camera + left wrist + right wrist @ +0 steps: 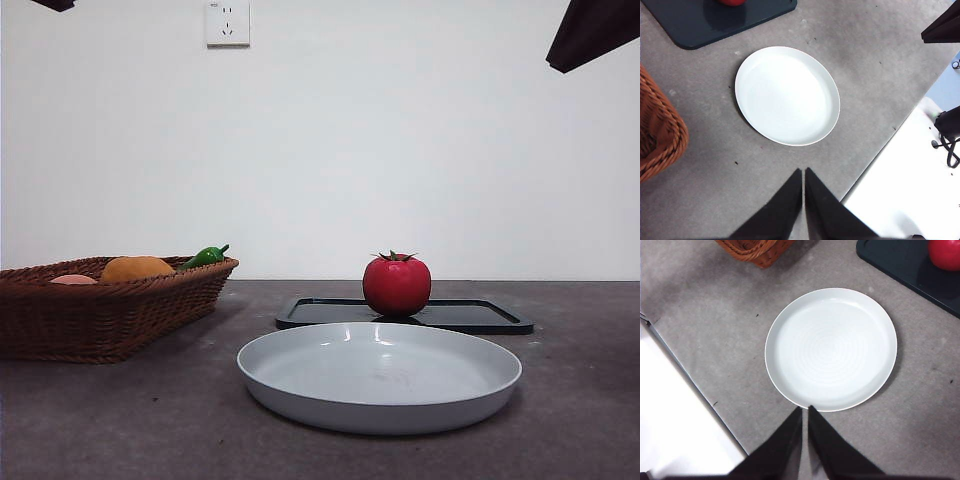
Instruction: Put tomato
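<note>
The glossy red tomato [397, 284] with a green calyx stands on a black tray [470, 316] behind an empty white plate [380, 375]. It also shows at the edge of the left wrist view [731, 2] and of the right wrist view [945, 253]. My left gripper [803, 172] is shut and empty, high above the table beside the plate [787, 95]. My right gripper [805, 410] is shut and empty, high above the plate's rim [831, 348]. Both arms show only as dark tips at the front view's top corners.
A brown wicker basket [105, 305] at the left holds an orange fruit [136, 268], a pinkish fruit [74, 280] and a green chili pepper [205, 257]. The grey table's edge [880, 145] runs close behind both grippers. A wall socket [227, 22] is on the wall.
</note>
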Available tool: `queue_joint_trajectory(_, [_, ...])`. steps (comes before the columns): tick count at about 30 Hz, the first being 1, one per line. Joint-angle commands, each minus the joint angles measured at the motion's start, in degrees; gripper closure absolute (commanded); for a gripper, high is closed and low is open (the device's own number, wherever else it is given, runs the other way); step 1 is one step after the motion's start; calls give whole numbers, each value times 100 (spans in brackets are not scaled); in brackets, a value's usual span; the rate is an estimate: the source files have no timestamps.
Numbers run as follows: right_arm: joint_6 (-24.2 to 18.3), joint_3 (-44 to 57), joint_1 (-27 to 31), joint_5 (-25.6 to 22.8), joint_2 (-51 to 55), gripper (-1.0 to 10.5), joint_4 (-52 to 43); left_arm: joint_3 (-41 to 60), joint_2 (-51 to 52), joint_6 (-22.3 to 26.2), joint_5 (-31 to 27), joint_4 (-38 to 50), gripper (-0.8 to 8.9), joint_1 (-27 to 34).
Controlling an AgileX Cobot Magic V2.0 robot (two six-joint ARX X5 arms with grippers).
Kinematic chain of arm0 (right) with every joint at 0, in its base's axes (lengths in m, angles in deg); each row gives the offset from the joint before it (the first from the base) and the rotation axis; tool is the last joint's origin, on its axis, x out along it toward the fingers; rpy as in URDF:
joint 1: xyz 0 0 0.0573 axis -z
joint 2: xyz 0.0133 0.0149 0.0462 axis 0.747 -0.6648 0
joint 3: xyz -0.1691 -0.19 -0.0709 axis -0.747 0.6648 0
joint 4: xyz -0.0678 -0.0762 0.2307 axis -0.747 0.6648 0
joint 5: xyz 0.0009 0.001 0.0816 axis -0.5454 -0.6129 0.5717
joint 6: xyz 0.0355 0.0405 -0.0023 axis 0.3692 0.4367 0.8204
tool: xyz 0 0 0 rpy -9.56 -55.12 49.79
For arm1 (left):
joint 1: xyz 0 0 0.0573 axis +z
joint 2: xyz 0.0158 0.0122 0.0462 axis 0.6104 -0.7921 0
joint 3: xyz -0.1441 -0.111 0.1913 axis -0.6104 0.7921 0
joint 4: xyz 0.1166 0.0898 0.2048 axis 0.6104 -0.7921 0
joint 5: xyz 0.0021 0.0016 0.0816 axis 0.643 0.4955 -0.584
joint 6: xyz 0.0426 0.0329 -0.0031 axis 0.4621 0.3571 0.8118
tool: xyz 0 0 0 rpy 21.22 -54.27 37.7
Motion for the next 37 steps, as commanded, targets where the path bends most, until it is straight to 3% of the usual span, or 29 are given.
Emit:
queue_joint_trajectory(1, [-28, -52, -35, 31, -28, 937, -57, -120, -22, 68, 28, 162, 806, -11])
queue_joint_trajectory(4, [-28, -52, -35, 31, -28, 938, -57, -120, 7, 50, 28, 170, 806, -9])
queue_joint_trajectory(8, [-28, -52, -35, 31, -28, 937, -57, -103, 188, 483, -109, 815, 806, 111])
queue_joint_trajectory(15, [-28, -52, -35, 31, -28, 938, -57, 1001, 1097, 612, -470, 4809, 806, 793])
queue_joint_trajectory(19, [-28, -52, -35, 31, -28, 938, -57, 1956, 1753, 621, -1174, 6124, 806, 1176])
queue_joint_trajectory(27, [-28, -52, -35, 31, -28, 937, -57, 3493, 3187, 625, -2444, 6474, 806, 1950])
queue_joint_trajectory(37, [-28, -52, -35, 31, -28, 938, -55, 4972, 4419, 614, -2551, 6450, 806, 2352])
